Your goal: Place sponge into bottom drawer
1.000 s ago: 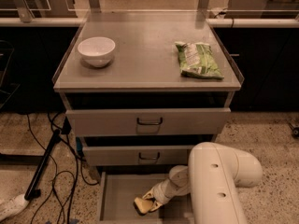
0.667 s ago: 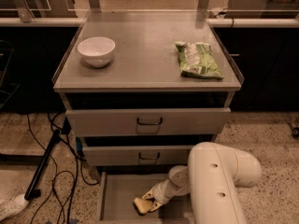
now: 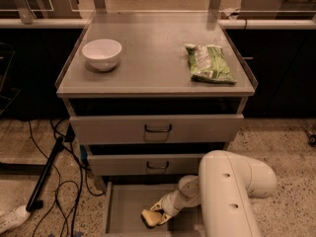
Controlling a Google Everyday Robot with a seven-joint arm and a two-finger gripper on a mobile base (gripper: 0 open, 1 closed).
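Note:
The bottom drawer [image 3: 123, 206] is pulled out, a wide shallow grey tray at the foot of the cabinet. My gripper [image 3: 157, 214] reaches down into it from the right, at the end of my white arm [image 3: 227, 191]. It is opening to let go of the sponge [image 3: 149, 218], a small pale-yellow block low over the drawer's floor near the middle. Whether the sponge touches the floor cannot be told.
A white bowl [image 3: 101, 54] stands on the cabinet top at the left and a green crinkly bag [image 3: 210, 63] lies at the right. Two upper drawers with dark handles [image 3: 158, 128] are partly out. Black cables [image 3: 59, 186] and a dark pole lie on the floor at the left.

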